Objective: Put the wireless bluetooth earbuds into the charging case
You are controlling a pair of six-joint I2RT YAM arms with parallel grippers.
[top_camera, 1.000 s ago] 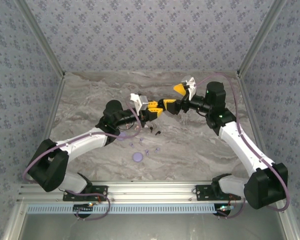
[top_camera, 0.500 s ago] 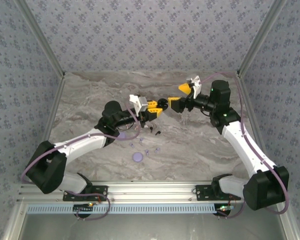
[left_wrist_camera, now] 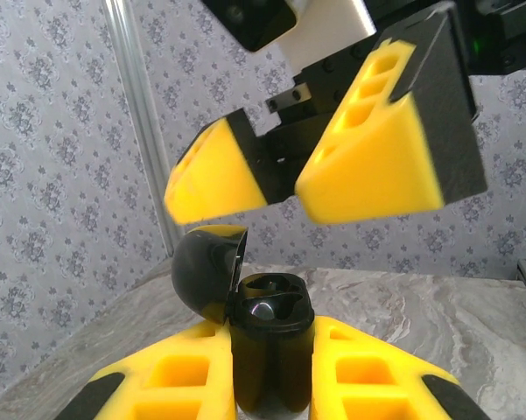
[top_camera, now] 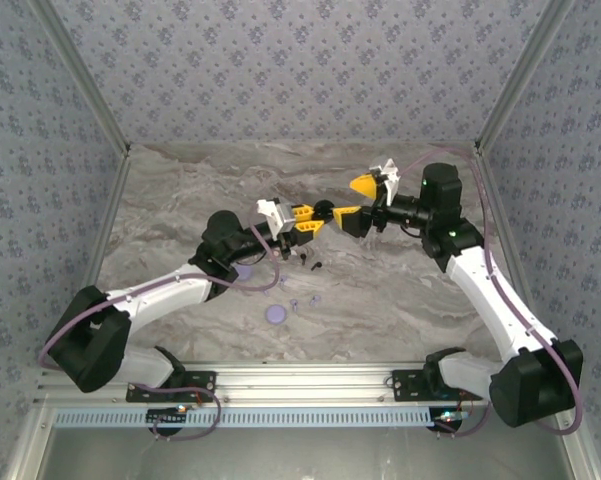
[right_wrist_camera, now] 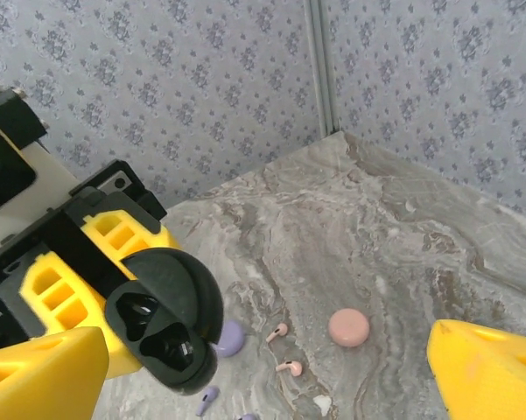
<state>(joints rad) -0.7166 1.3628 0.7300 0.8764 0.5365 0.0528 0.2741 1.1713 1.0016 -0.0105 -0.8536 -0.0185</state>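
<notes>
Judging progress as early: above the tabletop (top_camera: 400, 290), left gripper (top_camera: 305, 221) fingers are pinched on the lid-open charging case (left_wrist_camera: 270, 324); right gripper (top_camera: 356, 200) fingers are spread wide, empty, just beside it. Earbuds (right_wrist_camera: 290, 367) are left loose on the tabletop, none seen seated; insertion is pending.

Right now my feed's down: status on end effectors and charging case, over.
Left end effector shut on charging case, lid open. Right end effector open, empty, facing it. Pink earbuds loose on table.
</notes>
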